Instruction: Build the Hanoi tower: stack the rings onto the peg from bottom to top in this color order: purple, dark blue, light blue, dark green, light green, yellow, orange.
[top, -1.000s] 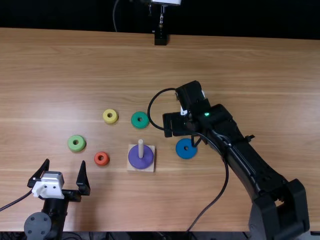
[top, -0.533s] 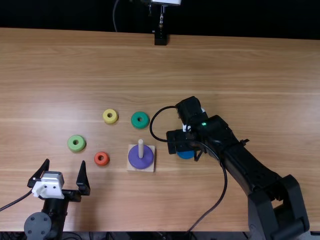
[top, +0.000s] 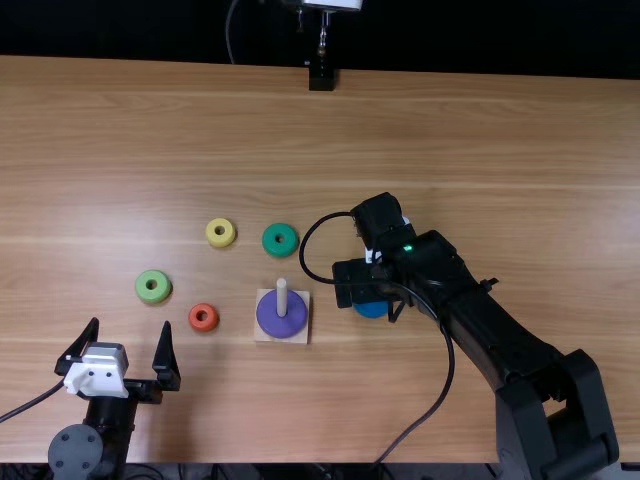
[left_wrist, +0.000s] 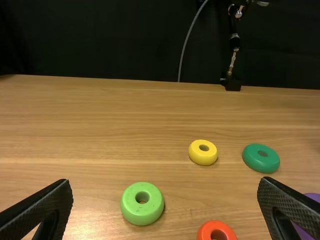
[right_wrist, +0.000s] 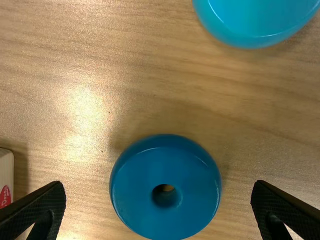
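Over the dark blue ring (top: 371, 309) hangs my right gripper (top: 362, 284), partly covering it. In the right wrist view the dark blue ring (right_wrist: 165, 186) lies on the table between the open fingers of my right gripper (right_wrist: 158, 202), touching neither, and a lighter blue ring (right_wrist: 255, 17) lies farther off. The purple ring (top: 270, 318) is around the peg (top: 282, 297) on its wooden base (top: 303, 336). My left gripper (top: 121, 350) stands open at lower left; its fingers (left_wrist: 40, 212) hold nothing.
Loose on the table (top: 150, 120) lie a yellow ring (top: 221, 241), a dark green ring (top: 280, 248), a light green ring (top: 153, 296) and an orange ring (top: 203, 326). A black stand (top: 321, 78) is at the far edge.
My right gripper has moved toward the table's near edge and slightly right, coming over the dark blue ring, then held still. The left arm has not moved.
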